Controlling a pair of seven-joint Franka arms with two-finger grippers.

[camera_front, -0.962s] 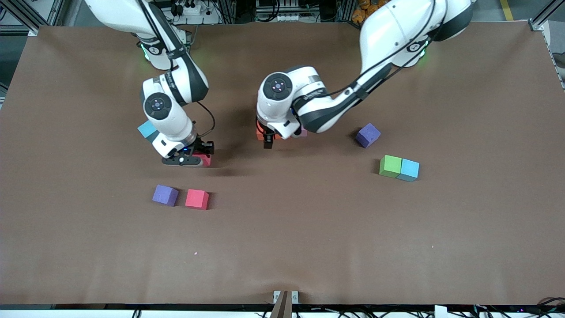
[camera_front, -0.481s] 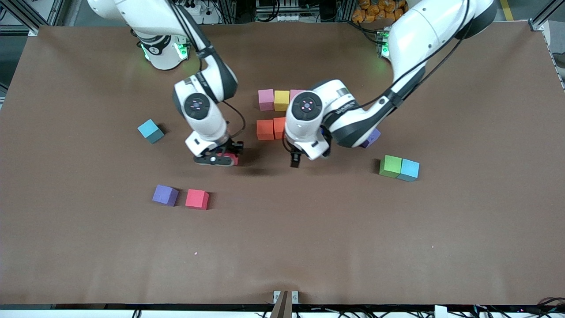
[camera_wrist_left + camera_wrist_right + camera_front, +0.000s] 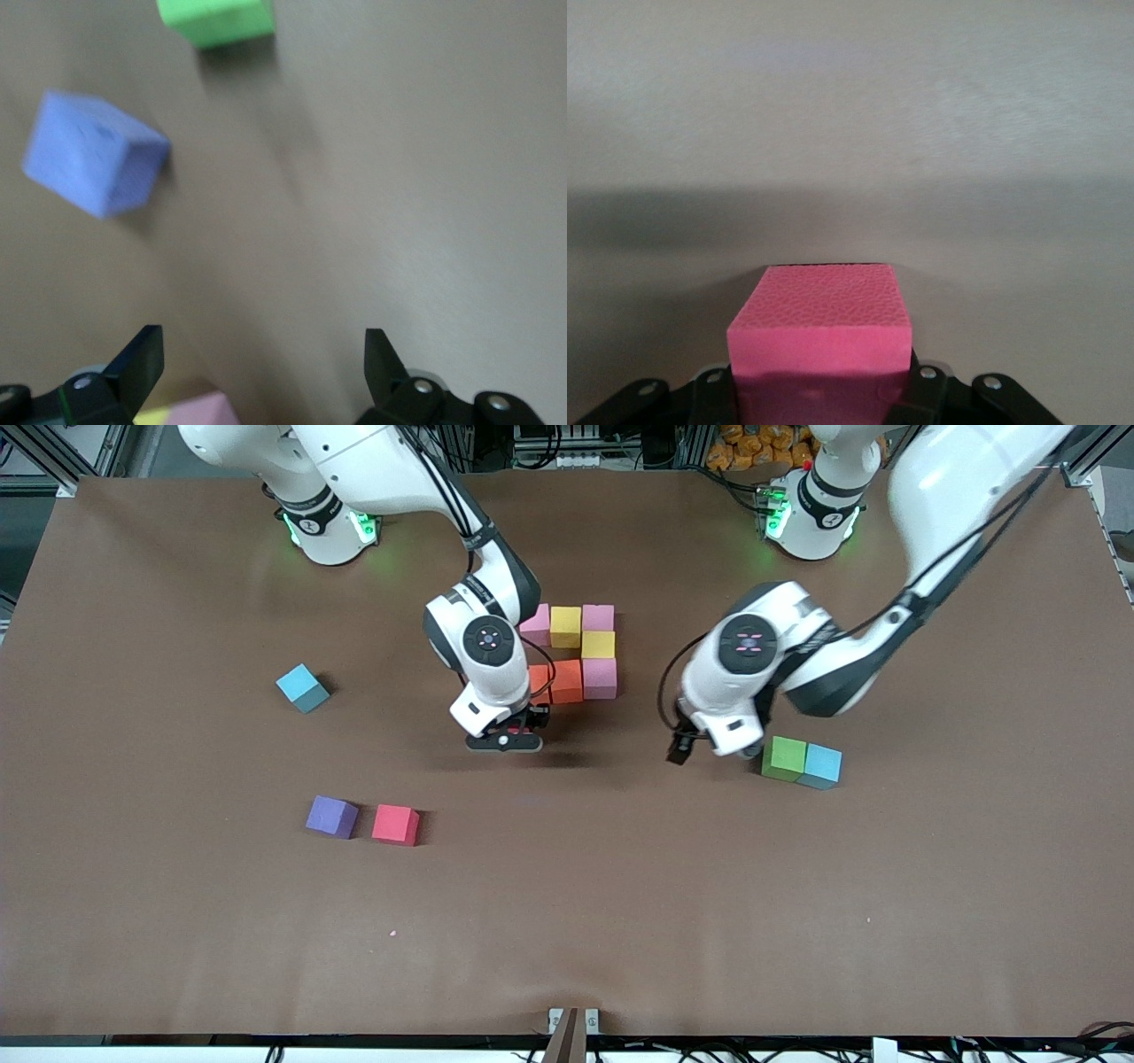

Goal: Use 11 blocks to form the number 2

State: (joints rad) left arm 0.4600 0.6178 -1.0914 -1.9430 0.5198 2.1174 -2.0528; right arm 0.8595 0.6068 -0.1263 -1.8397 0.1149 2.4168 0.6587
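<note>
The partly built number 2 shows pink [image 3: 534, 624], yellow [image 3: 565, 626] and pink [image 3: 598, 617] blocks in its top row. Under them sit a yellow [image 3: 598, 644] block, then a pink [image 3: 600, 677] one and two orange [image 3: 567, 680] ones. My right gripper [image 3: 505, 740] is shut on a red block [image 3: 819, 328], over bare table beside the orange blocks. My left gripper [image 3: 678, 751] hangs open and empty [image 3: 261, 345] over the table beside the green block [image 3: 785, 758]. A purple block [image 3: 93, 155] appears in the left wrist view; the left arm hides it in the front view.
A second purple cube [image 3: 332, 816] and a red cube [image 3: 395, 825] lie side by side nearer the camera, toward the right arm's end. One light-blue cube [image 3: 302, 687] sits alone there; another [image 3: 820, 766] touches the green block.
Both arms swung toward the left arm's end of the table. The right gripper carried the red block up to the orange blocks. The left gripper left the digit and uncovered its blocks.
</note>
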